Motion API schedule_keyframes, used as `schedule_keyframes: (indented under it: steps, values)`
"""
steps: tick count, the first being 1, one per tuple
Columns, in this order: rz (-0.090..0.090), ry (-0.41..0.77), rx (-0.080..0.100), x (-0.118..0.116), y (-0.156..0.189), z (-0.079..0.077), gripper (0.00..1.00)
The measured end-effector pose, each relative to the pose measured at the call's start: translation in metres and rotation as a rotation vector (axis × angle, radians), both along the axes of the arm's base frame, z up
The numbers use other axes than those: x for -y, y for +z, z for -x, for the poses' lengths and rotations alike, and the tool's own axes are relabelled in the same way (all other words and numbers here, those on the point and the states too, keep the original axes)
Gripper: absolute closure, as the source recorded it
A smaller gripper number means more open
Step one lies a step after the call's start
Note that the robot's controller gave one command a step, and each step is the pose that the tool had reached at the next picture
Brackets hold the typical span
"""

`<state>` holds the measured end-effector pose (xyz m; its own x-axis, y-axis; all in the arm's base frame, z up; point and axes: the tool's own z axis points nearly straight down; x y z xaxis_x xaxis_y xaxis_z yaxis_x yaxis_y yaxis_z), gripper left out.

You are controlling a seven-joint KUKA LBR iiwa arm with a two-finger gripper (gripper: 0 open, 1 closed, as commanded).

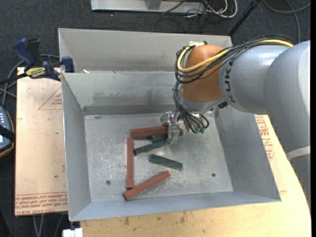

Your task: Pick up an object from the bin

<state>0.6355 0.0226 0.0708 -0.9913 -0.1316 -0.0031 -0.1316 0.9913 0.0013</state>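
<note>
My gripper (172,131) hangs low over the middle of the bin, its metal fingertips down at the right end of a red-brown bar (148,132) that lies flat. Just under the fingertips a dark green bar (149,146) lies slanted, its upper end touching or nearly touching the fingers. Another dark green bar (166,161) lies a little below and to the right. Whether anything sits between the fingers is hidden by the gripper body.
A long red-brown bar (130,163) lies upright on the left of the group, and another red-brown bar (146,184) lies slanted near the bin's front wall. The arm with its orange cover and cables reaches in from the right.
</note>
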Motion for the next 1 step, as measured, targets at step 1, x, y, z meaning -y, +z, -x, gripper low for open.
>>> schedule_keyframes:
  steps: [1]
  values:
    - [0.002,0.226,0.009,-0.0074,0.1762,0.0139,1.0]
